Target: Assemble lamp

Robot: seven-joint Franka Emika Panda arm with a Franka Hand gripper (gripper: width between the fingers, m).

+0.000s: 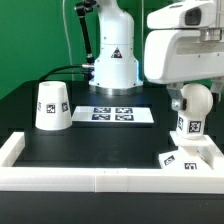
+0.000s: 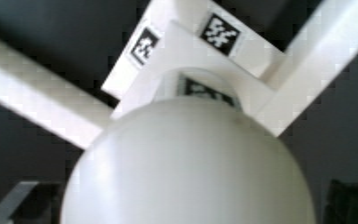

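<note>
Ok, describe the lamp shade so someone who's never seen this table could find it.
On the black table, look to the exterior view's left of the marker board. The shade stands alone there: a white tapered cup, narrow end up, unlike the ball-headed bulb and flat base at that view's right.

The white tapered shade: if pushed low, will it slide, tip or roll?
The white tapered shade stands wide end down on the black table, so a low push would probably slide it, not tip it. It looks like rigid plastic, so likely light. On its side, it would probably roll in a curve.
</note>
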